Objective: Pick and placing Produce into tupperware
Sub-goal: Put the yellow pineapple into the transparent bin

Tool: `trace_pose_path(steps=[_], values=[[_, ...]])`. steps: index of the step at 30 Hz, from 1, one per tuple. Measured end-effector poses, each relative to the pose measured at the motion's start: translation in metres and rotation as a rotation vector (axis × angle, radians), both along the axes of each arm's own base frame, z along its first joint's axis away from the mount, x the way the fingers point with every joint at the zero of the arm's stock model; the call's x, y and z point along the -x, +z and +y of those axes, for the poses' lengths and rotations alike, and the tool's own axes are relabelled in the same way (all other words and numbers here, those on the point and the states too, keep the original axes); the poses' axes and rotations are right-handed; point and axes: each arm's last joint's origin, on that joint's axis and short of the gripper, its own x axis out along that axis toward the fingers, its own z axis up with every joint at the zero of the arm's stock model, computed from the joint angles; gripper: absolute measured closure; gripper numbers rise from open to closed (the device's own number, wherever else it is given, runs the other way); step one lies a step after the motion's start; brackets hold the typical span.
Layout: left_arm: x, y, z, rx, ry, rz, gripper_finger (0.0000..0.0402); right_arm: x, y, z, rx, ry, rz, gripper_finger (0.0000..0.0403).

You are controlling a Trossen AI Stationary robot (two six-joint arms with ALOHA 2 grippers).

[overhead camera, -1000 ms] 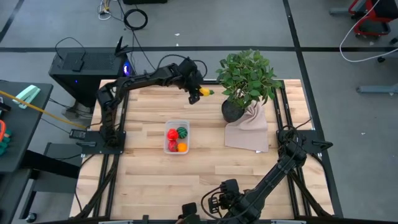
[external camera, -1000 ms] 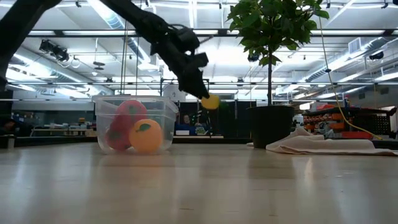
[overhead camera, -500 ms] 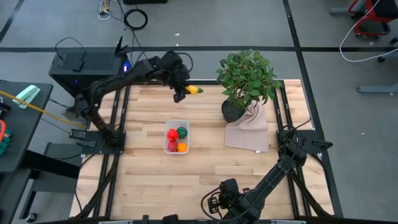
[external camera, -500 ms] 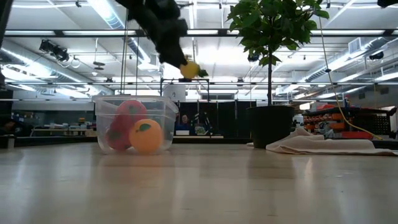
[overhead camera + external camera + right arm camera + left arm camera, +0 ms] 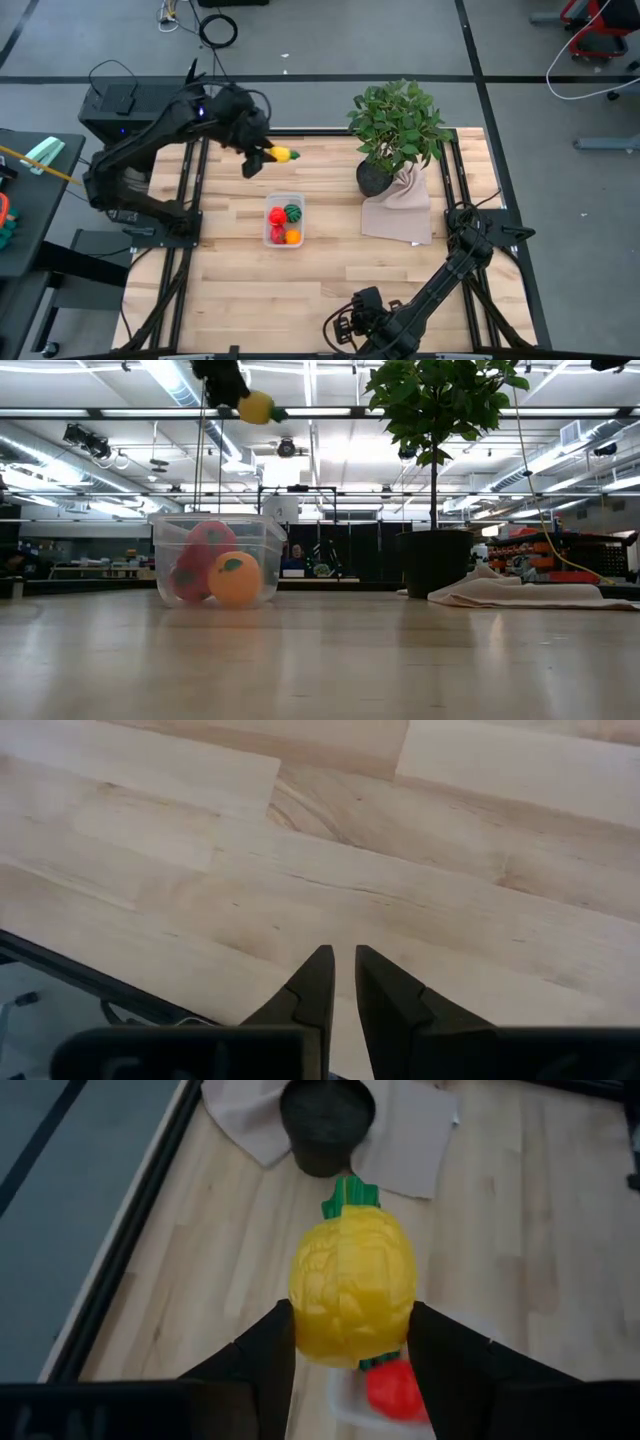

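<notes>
My left gripper (image 5: 262,158) hangs high over the table, just far-left of the tupperware (image 5: 284,221), and is shut on a yellow toy pineapple (image 5: 351,1288) with a green crown (image 5: 348,1192). The clear tupperware rests on the wood and holds a red, a green and an orange piece of produce. In the low view the pineapple (image 5: 255,406) shows well above the tupperware (image 5: 215,559). My right gripper (image 5: 345,325) waits at the table's near edge, fingers slightly open, touching nothing. My left gripper pinches the pineapple's yellow body (image 5: 300,1330) between its two fingers, one on each side. The fingers (image 5: 268,1360) slant down from the table's far left. The pineapple is lifted clear, and its crown points away from the gripper toward the table's right.
A potted plant (image 5: 396,128) stands at the table's far right, its dark pot (image 5: 326,1118) on a beige cloth (image 5: 400,212). Bare wood lies around the tupperware and across the near half of the table. Dark frame rails run along the table's edges.
My left gripper has carried the pineapple from beside the plant toward the table's left and upward, then a little nearer, staying shut on it. The pineapple now hangs just far-left of the tupperware. The tupperware and my right arm have kept still.
</notes>
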Motion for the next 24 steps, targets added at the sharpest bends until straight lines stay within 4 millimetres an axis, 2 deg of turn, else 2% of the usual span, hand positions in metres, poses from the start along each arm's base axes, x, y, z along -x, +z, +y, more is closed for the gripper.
trace_pose_path(steps=[8,18,24], values=[[0.018,0.014,-0.034,0.018,-0.023,-0.008,0.0223,-0.004,0.002,-0.004,0.113,0.009,-0.095,0.0353],[0.015,0.014,-0.061,-0.004,-0.083,0.025,0.0221,-0.03,0.009,-0.012,0.43,0.319,-0.219,0.0353],[0.013,0.013,-0.066,-0.008,-0.079,0.029,0.0222,-0.044,0.011,-0.032,0.593,0.413,-0.151,0.0359]])
